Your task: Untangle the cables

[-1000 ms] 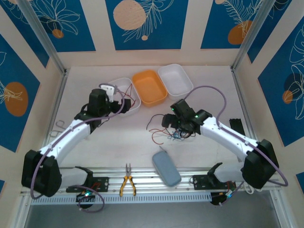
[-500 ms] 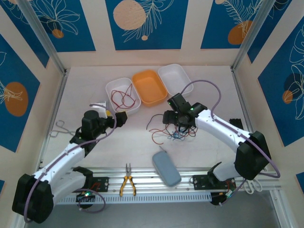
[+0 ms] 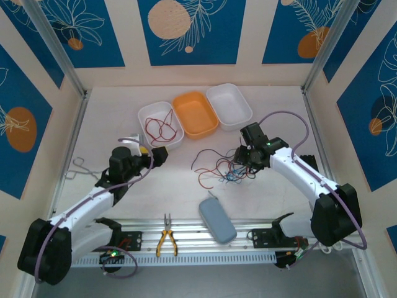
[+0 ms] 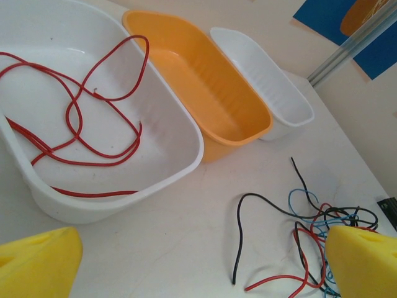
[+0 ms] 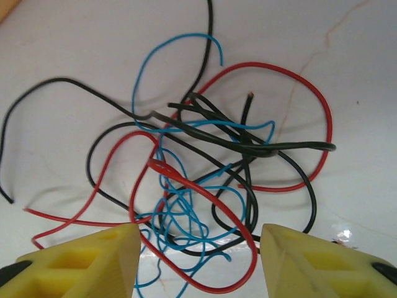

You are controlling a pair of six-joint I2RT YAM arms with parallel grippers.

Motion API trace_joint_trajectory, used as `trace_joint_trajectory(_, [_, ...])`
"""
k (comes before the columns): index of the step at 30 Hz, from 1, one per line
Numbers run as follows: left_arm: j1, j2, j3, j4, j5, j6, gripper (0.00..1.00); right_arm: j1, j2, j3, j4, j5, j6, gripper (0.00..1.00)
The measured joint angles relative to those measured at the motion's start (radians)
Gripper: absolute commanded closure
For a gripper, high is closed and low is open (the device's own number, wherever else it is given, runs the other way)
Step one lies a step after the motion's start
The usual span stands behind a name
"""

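Above: two white plastic tubs (image 3: 147, 115), one orange plastic tub (image 3: 195, 115) at the tabletop's (image 3: 180, 186) far edge. My right gripper (image 3: 239, 162) hangs over tangled red, black, blue cables (image 3: 224, 171) mid-table.
Left wrist: my left gripper (image 4: 205, 254) gapes wide; one red cable (image 4: 80, 124) lies in a white tub.
Right wrist: my jaws stand half apart astride the tangle, strands running every way.

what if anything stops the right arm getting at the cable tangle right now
Probably nothing, so yes: the right gripper hangs right over the cable tangle with its jaws apart on either side, and the tangle lies loose on the table, nothing covering it.
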Motion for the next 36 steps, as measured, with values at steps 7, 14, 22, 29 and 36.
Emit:
trace_joint_trajectory(7, [0.0,0.055,0.0,0.042,0.019,-0.015,0.0,-0.018,0.013,-0.031,0.005,-0.031,-0.007,0.54])
trace_joint_trajectory(14, [0.0,0.082,0.0,0.051,0.037,-0.026,0.0,-0.018,0.079,-0.031,0.02,-0.034,-0.018,0.59])
trace_joint_trajectory(22, [0.0,0.098,0.0,0.066,0.044,-0.026,0.0,-0.007,0.1,-0.031,0.026,-0.036,-0.032,0.89])
trace_joint_trajectory(29, [-0.001,0.117,0.011,0.069,0.044,-0.026,0.0,0.031,0.087,-0.01,0.024,-0.036,-0.041,1.0])
trace_joint_trajectory(36, [-0.004,0.127,0.03,0.066,0.049,-0.025,0.0,0.083,0.062,0.079,0.023,-0.037,-0.056,1.0])
